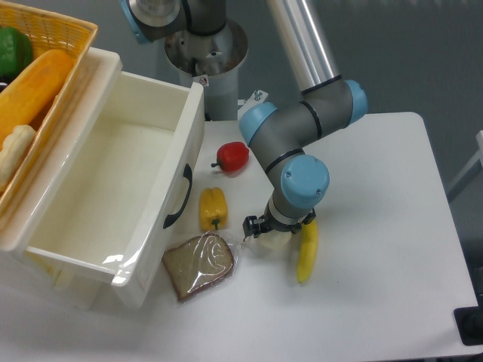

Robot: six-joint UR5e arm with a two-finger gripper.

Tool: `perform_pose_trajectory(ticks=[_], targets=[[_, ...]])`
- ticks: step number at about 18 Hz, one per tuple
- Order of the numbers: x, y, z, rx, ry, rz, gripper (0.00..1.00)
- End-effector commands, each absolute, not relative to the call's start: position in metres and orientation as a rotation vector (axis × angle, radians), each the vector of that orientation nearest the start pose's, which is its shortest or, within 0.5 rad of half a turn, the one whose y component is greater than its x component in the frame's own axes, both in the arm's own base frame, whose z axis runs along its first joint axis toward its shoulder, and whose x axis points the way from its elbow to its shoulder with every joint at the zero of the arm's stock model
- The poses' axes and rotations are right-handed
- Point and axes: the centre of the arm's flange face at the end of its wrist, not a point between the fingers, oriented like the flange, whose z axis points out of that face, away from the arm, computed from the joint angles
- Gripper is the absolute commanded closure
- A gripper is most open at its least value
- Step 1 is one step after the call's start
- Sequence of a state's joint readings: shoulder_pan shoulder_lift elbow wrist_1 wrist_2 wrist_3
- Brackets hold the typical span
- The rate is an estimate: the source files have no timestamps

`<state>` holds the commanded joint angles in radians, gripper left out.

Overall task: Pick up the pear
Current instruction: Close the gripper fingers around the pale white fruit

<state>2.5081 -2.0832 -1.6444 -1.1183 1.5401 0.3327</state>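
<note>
The pear (276, 242) is a pale cream fruit on the white table, just left of the yellow banana (306, 250). Only its lower part shows, because the arm's wrist and my gripper (275, 228) sit directly above it. The gripper is lowered onto the pear's top, with a dark finger (252, 225) showing at its left side. The jaws are mostly open, spread around the pear.
A yellow bell pepper (213, 207) and a red pepper (233, 156) lie left of the arm. A wrapped slice of bread (200, 263) lies beside the pear. An open white drawer (113, 188) and a yellow basket (45, 83) with produce fill the left.
</note>
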Motion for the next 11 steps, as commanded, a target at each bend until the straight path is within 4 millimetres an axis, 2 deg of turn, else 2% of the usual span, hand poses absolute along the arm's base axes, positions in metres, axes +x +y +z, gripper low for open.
perform_pose_trajectory(ticks=[2, 3, 4, 5, 7, 8, 11], targets=[[-0.424, 0.479, 0.21, -3.089, -0.896, -0.151, 0.6], [-0.425, 0.48, 0.213, -3.097, -0.872, -0.134, 0.69], [-0.428, 0.481, 0.219, -3.095, -0.863, -0.114, 0.71], [-0.43, 0.483, 0.224, -3.089, -0.851, -0.1, 0.67], [-0.441, 0.49, 0.24, -3.077, -0.791, -0.062, 0.67], [-0.444, 0.492, 0.246, -3.08, -0.732, -0.049, 0.67], [-0.451, 0.49, 0.258, -3.125, -0.396, -0.018, 0.68]])
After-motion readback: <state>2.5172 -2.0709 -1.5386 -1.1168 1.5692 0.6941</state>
